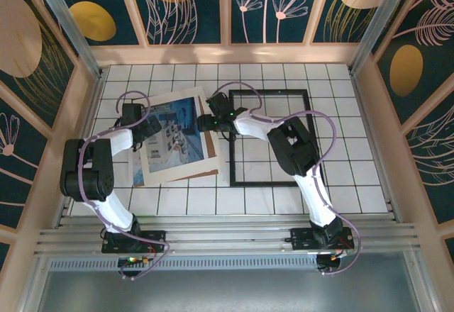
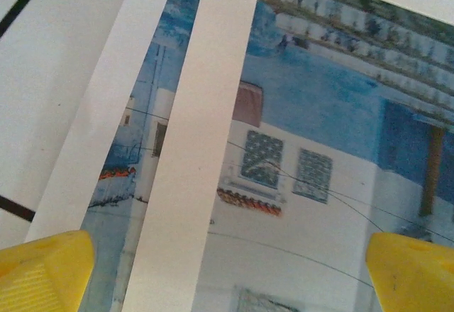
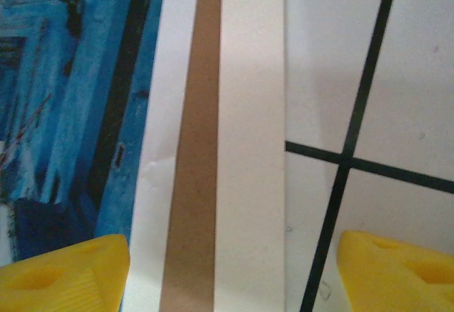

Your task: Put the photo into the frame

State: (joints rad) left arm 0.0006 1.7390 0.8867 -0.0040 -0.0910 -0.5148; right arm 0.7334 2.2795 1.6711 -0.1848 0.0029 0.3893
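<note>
The photo [image 1: 177, 131], blue with whitish buildings, lies left of centre in a skewed stack with a white mat [image 1: 162, 157] and a brown backing board [image 1: 204, 174]. The thin black frame [image 1: 273, 182] lies flat to its right, apart from the stack. My left gripper [image 1: 147, 126] is low over the stack's left edge. It is open, its yellow fingertips [image 2: 42, 269] spanning the photo [image 2: 305, 113] and a white mat strip [image 2: 191, 170]. My right gripper [image 1: 207, 122] hovers open over the right edge, one fingertip [image 3: 64, 273] above the photo [image 3: 64, 92], the other above bare tile.
Under the right gripper a brown board strip [image 3: 195, 149] shows between white mat borders [image 3: 252, 113]. The white tiled table [image 1: 284, 67] has raised patterned walls at the back and both sides. Cables loop over both arms.
</note>
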